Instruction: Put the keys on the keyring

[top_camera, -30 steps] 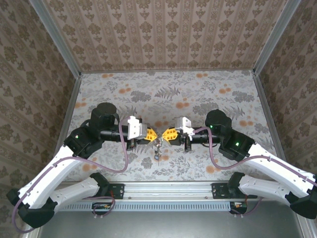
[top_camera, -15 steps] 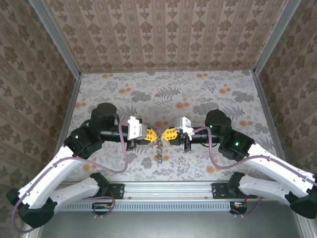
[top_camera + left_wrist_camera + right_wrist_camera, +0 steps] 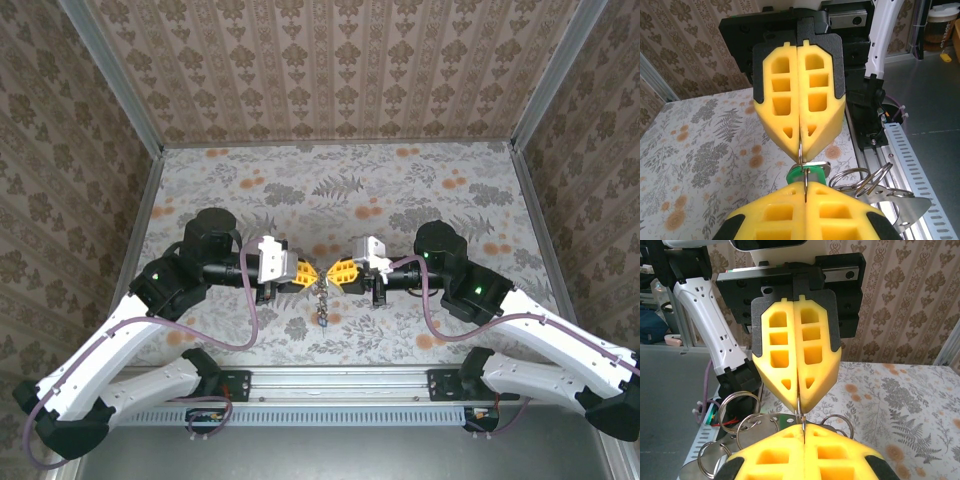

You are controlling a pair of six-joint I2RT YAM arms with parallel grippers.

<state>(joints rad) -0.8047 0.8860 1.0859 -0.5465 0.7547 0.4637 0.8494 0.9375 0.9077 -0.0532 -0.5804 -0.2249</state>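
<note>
My left gripper (image 3: 308,272) and right gripper (image 3: 334,272) meet tip to tip above the middle of the table. Both are shut on the keyring (image 3: 801,159), a thin metal ring seen edge-on between the two pairs of yellow fingers. A green-headed key (image 3: 796,175) sits right at the ring, just under the pinch. In the right wrist view the keyring (image 3: 799,415) runs from my right gripper (image 3: 803,427) up into the left gripper (image 3: 799,407). From above, the keys (image 3: 322,305) hang as a small bunch below the fingertips.
Several loose steel rings (image 3: 740,405) and a flat metal plate (image 3: 902,204) dangle from the same bunch. The flowered table (image 3: 330,190) stretches behind the grippers. The aluminium rail (image 3: 340,380) carrying the arm bases runs along the near edge, and patterned walls enclose three sides.
The hanging bunch has swung slightly under the fingertips. Both grippers stay shut and tip to tip, almost where they were.
</note>
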